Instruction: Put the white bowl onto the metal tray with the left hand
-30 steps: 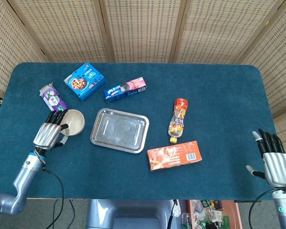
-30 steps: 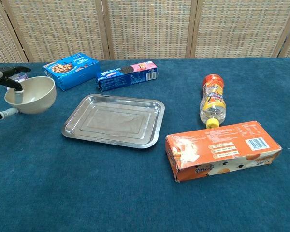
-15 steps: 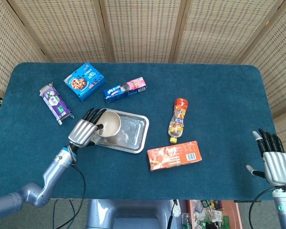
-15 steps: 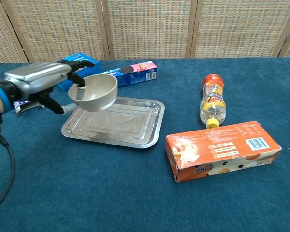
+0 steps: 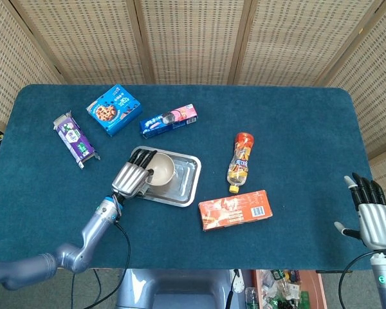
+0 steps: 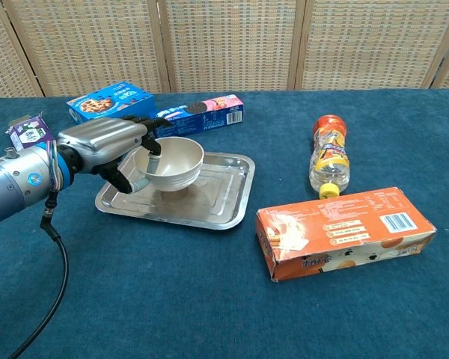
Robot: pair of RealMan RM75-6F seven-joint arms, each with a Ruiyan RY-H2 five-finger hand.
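Observation:
The white bowl [image 5: 161, 168] [image 6: 176, 161] stands upright in the metal tray [image 5: 185, 183] [image 6: 223, 196], toward the tray's left half. My left hand [image 5: 132, 176] [image 6: 107, 146] grips the bowl's left rim, with fingers hooked over the edge into the bowl. Whether the bowl's base touches the tray floor is hard to tell; in the chest view it looks set down or just above. My right hand [image 5: 372, 217] hangs open off the table's front right corner, far from everything, and does not show in the chest view.
A blue cookie box [image 5: 113, 109] [image 6: 109, 107], a pink-blue biscuit pack [image 5: 170, 120] [image 6: 200, 116] and a purple packet [image 5: 74, 137] [image 6: 28, 133] lie behind and left of the tray. A lying bottle [image 5: 240, 161] [image 6: 328, 160] and an orange box [image 5: 235, 209] [image 6: 344, 231] sit to its right.
My left hand has carried the bowl from the table left of the tray rightward over the tray and lowered it into the tray. The right hand has stayed put.

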